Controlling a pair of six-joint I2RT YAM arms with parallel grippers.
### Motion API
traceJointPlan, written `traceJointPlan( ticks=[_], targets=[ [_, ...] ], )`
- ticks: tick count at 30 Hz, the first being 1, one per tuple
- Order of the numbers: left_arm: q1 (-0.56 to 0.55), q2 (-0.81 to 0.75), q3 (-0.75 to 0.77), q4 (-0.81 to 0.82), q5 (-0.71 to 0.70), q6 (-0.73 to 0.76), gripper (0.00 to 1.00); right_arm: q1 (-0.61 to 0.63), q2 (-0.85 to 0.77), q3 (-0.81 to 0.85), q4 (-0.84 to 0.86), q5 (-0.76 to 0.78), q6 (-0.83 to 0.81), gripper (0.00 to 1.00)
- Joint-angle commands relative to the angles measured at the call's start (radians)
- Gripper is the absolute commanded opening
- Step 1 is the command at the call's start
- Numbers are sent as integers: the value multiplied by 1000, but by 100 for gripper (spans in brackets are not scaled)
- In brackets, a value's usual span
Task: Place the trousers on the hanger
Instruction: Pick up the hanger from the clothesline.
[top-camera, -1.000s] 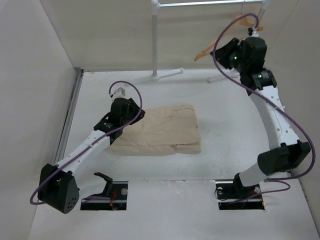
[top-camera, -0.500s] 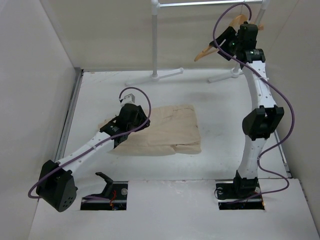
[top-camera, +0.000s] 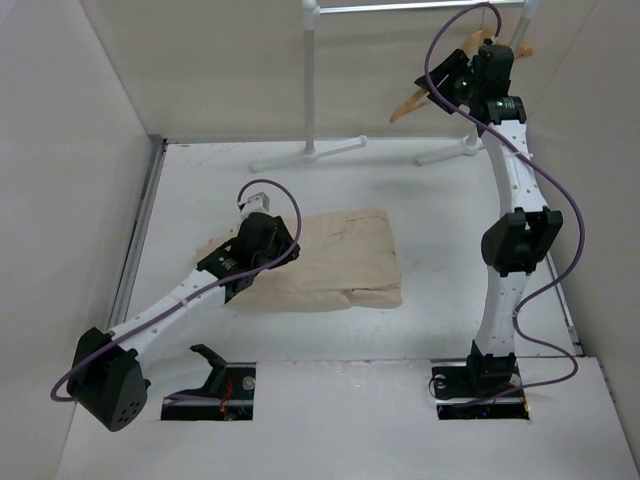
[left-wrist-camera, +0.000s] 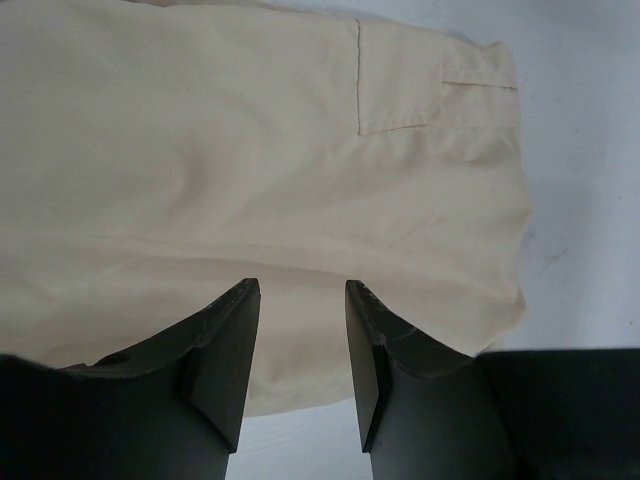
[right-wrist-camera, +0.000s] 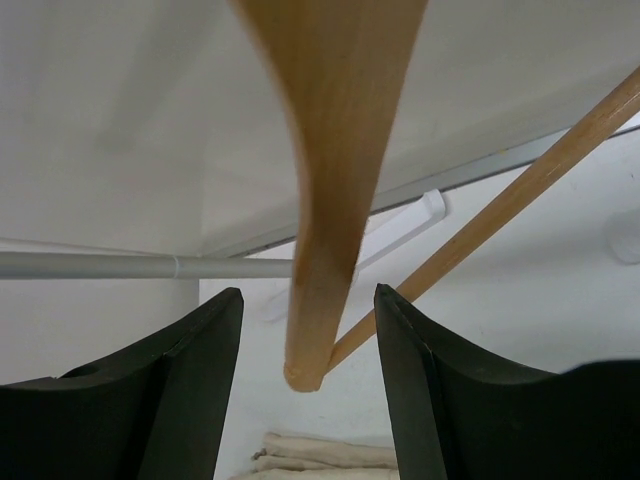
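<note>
A white table (top-camera: 450, 250) is enclosed by pale walls. One end of the hanger (right-wrist-camera: 325, 200) is bracketed, unclamped, by the parted jaws of the right pincer (right-wrist-camera: 308, 330); by a skewed closure it could be knocked off the white rack (top-camera: 311, 90). The folded trousers (left-wrist-camera: 250, 150) lie under the left pincer (left-wrist-camera: 300, 340), likewise parted; only one layer might be caught.

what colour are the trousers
The trousers are plain pale beige, clearest in the left wrist view.
</note>
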Motion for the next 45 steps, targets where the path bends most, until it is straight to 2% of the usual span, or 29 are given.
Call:
traceJointPlan(
  ticks=[1,4,8,13,16,20,28,34,39,45],
  targets=[
    [-5,-50,-10,-6,-27,-14,38,3,40,46,58,-26,15,61],
    [-6,-69,-13,-19,-36,-16,38,7,66,73,70,-32,18,58],
    [-9,-92,-21,-37,-49,-23,38,23,70,77,113,-55,20,38],
    [-6,-118,-33,-49,-61,-31,38,49,33,75,163,-75,7,20],
    [3,-121,-35,-51,-59,-32,38,55,-7,66,163,-72,-10,16],
    [6,-118,-27,-46,-52,-32,38,64,-93,-18,179,-73,-25,14],
    [47,-92,83,-51,-1,-11,45,102,-297,-303,231,-81,-62,13],
    [123,25,342,-23,123,36,52,158,-476,-642,249,-89,-80,13],
    [75,167,546,27,158,106,57,239,-648,-946,249,-99,-76,12],
    [-29,298,656,96,211,153,64,354,-805,-1207,208,-81,-85,10]
  ],
)
